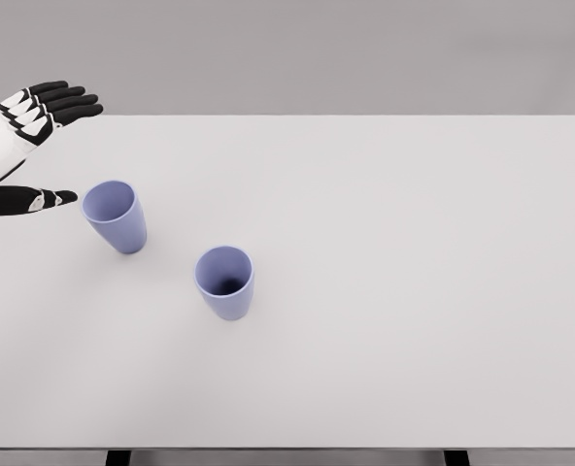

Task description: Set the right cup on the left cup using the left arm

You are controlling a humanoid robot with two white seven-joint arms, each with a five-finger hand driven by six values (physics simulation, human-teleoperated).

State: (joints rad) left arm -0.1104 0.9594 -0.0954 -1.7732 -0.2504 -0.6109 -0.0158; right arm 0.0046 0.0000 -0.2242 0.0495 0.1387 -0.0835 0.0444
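The left hand (20,146), partly cut off at the frame's edge, hovers with fingers (69,101) apart beside the left lavender plastic cup (114,216); the right lavender cup (225,282) stands upright on the white tabletop (414,291).

Single head cam, looking steeply down and forward over the white surface (385,291); mid-range, whole top in frame, far edge and grey backdrop at top. No second view.

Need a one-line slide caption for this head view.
Open left hand hovers beside the left cup; the right cup stands upright and apart on the white table.
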